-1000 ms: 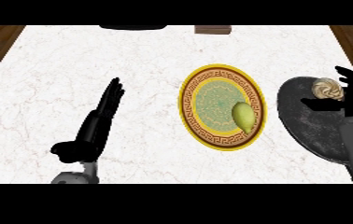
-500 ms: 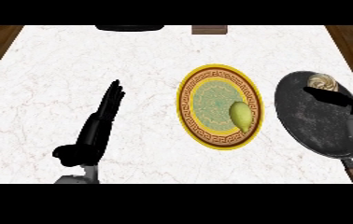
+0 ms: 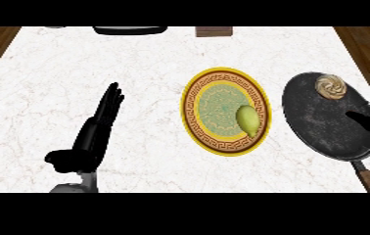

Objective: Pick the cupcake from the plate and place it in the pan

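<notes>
Cupcake: sits inside the pan at its far edge, swirled pale top facing up, off the plate and well apart from both hands.
Pan: dark, round and mottled, lying at the right side of the counter; its handle runs toward the near right corner and leaves the view there.
Plate: yellow-rimmed with a brown key-pattern band and a pale green centre, resting just left of the pan with a narrow strip of counter between them.
Green fruit: a yellow-green, pear-like piece lying on the right part of the plate, its narrower end pointing toward the near edge.
Left hand: rests on the left part of the counter, well apart from the plate; its fingers are straight, held close together and pointing far, the thumb sticking out to the left, and it holds nothing.
Right hand: only a dark sliver shows at the right edge, over the pan's near right part; I cannot tell how its fingers stand.
Counter: white marble top; two dark things lie cut off along its far edge, too little showing to name them.
</notes>
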Tool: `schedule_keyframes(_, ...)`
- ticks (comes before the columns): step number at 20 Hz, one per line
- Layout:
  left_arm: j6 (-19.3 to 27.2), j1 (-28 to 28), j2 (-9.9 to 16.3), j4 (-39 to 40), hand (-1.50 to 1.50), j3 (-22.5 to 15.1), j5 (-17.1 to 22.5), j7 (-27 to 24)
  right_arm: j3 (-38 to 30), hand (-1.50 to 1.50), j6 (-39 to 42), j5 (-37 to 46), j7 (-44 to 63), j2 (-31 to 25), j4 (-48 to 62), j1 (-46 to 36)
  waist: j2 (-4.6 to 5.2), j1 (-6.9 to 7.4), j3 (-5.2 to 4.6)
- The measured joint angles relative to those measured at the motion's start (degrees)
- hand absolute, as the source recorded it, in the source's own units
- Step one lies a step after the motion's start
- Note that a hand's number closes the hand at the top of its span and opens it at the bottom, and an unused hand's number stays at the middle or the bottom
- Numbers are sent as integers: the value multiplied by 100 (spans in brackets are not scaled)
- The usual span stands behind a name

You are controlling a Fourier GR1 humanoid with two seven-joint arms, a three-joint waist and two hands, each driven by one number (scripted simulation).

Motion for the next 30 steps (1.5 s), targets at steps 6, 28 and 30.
schedule_keyframes(6,29,144,-74,63,0,-56,-96,-213,-133,-150,1057,-777,-19,215,-1514,1364,8,9,-1)
schedule_keyframes(28,-100,22,-181,-133,0,4,-183,146,-321,-150,1763,-489,-330,1137,-3462,3256,36,105,3)
schedule_keyframes(30,-94,-30,-200,1,0,41,-209,53,-381,-150,1820,-460,-338,1185,-3613,3398,37,101,3)
